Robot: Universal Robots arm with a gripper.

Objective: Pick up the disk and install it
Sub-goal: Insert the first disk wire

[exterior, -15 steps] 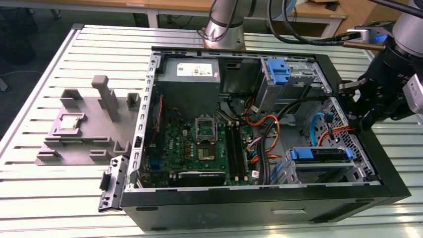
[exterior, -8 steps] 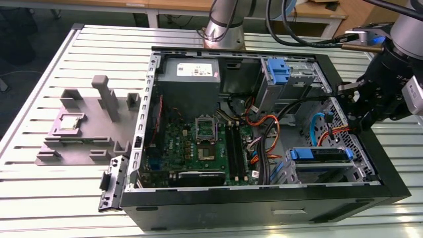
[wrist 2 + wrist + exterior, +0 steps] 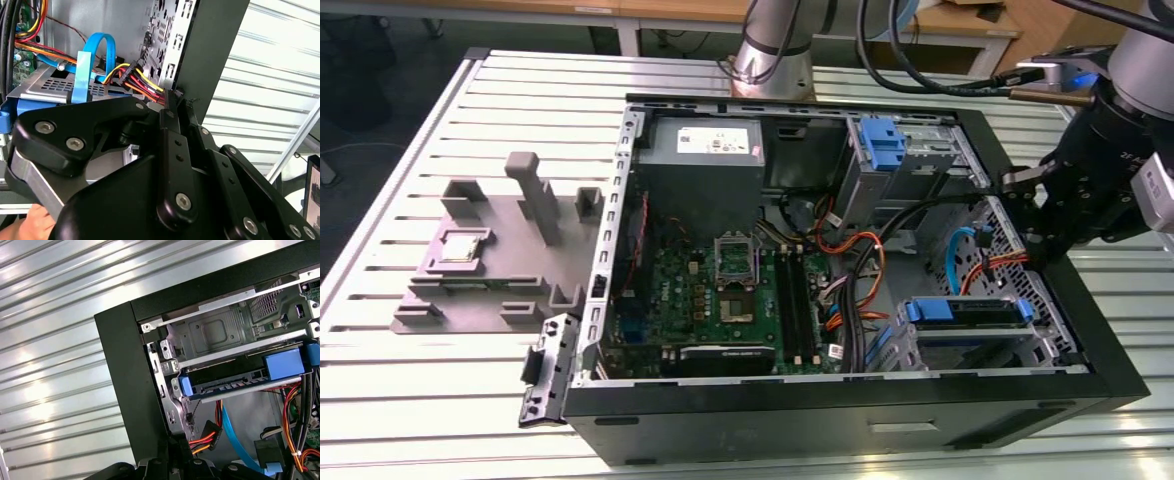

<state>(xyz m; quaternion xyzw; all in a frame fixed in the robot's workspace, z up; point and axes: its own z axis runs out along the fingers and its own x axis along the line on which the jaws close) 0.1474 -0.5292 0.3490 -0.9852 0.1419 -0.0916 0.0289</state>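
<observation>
PC case (image 3: pixel 854 405) lies open on the slatted tabletop (image 3: pixel 400 400); inside are motherboard (image 3: pixel 720 290), power supply (image 3: pixel 700 150) w/ a white label, and bundled cables (image 3: pixel 854 270). Disk (image 3: pixel 965 312) in its blue carrier sits in the drive bay at the case's front corner, also seen in first wrist view (image 3: pixel 240 377). Tool (image 3: pixel 1034 215) hangs over the case's side wall, just above the disk, apart from it, closed, seemingly on a power cable. Label text is too small to read.
</observation>
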